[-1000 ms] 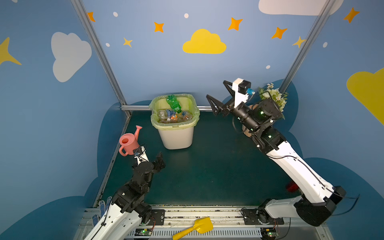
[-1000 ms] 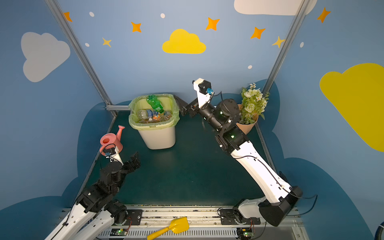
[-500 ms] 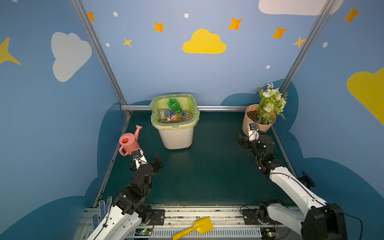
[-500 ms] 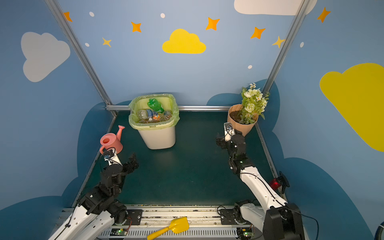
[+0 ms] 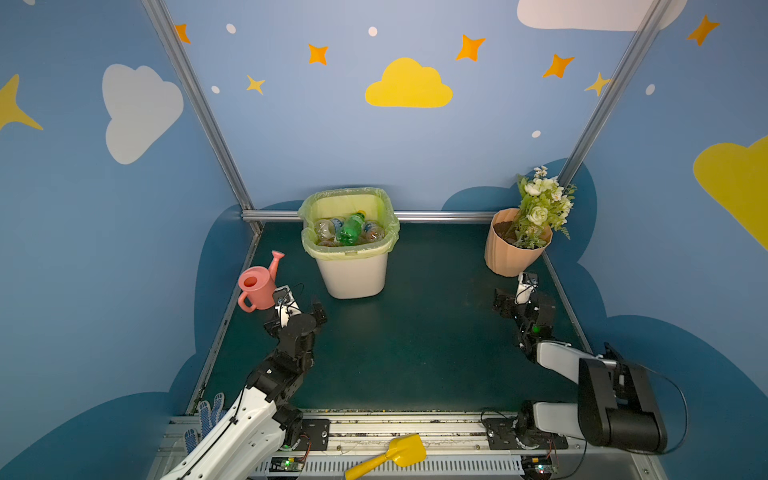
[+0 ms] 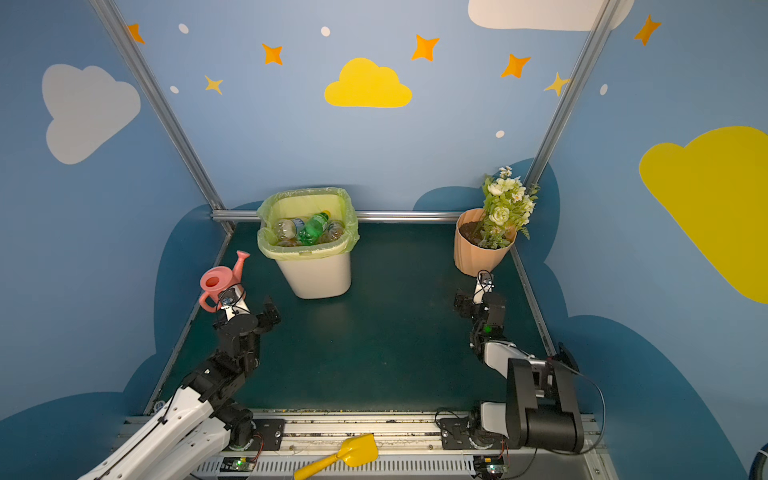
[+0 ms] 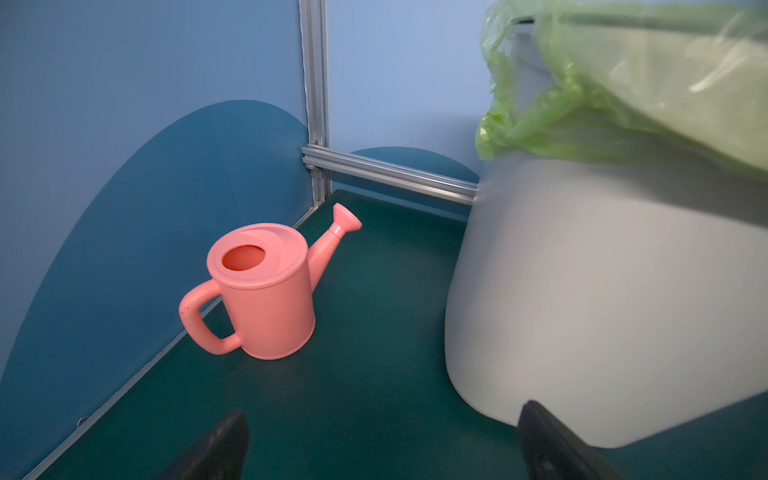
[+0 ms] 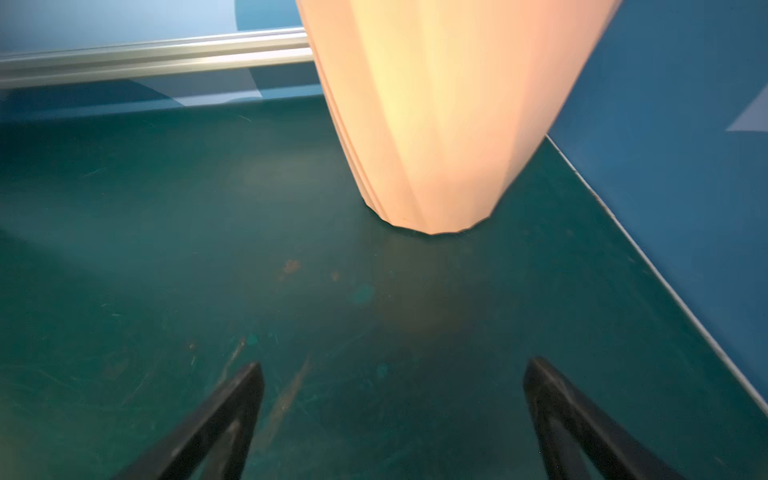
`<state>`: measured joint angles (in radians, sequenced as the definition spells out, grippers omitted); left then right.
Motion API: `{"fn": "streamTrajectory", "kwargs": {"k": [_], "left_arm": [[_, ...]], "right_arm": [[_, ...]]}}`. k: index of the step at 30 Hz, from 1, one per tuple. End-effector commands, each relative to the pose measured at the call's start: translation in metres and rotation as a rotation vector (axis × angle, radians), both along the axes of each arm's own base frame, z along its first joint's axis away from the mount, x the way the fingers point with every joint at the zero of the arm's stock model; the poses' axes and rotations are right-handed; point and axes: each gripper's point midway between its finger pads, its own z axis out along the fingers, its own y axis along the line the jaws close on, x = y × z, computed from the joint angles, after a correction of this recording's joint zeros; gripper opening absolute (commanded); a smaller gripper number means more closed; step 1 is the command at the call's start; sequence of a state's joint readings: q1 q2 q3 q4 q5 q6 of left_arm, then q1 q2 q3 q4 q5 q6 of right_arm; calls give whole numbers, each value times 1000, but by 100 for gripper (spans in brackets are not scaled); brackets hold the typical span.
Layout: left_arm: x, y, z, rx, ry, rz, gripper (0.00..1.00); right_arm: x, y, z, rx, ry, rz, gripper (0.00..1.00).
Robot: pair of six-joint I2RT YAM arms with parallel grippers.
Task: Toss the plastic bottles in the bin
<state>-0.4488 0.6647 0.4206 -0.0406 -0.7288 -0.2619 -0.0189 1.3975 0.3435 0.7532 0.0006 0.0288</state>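
Plastic bottles (image 5: 351, 230) lie piled inside the bin (image 5: 353, 274) at the far middle of the desk (image 5: 415, 340); none shows elsewhere. The left tool (image 7: 382, 411), spread wide and empty, sits near the pink watering can (image 7: 266, 291) and the bin. The right tool (image 8: 392, 368), equally spread and empty, faces the flowerpot (image 8: 436, 124). A careless swing could topple either, or tip the bin and spill bottles.

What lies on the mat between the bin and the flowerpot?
Nothing: in both top views the mat between the bin and the flowerpot is bare.
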Motion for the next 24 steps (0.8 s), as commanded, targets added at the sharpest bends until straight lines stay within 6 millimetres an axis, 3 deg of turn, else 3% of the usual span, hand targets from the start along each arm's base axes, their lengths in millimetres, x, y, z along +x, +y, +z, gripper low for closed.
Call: {"fn": "streamTrajectory", "kwargs": {"k": [1, 3, 6, 9, 15, 19, 24], "left_arm": [[6, 12, 15, -16, -49, 72, 100], [10, 19, 15, -2, -45, 100, 100], [17, 29, 10, 9, -49, 128, 100], [25, 50, 4, -11, -103, 196, 100], [51, 80, -32, 20, -4, 239, 100], [67, 71, -49, 86, 10, 146, 100], [87, 49, -44, 101, -5, -18, 100]], "right_arm": [[12, 18, -1, 31, -107, 97, 97], [18, 27, -7, 22, 26, 153, 97], [19, 26, -7, 8, -25, 127, 97], [17, 27, -9, 3, 31, 136, 97], [18, 28, -8, 3, 18, 139, 97], [18, 27, -9, 2, 22, 136, 97], [18, 27, -8, 1, 20, 138, 97]]}}
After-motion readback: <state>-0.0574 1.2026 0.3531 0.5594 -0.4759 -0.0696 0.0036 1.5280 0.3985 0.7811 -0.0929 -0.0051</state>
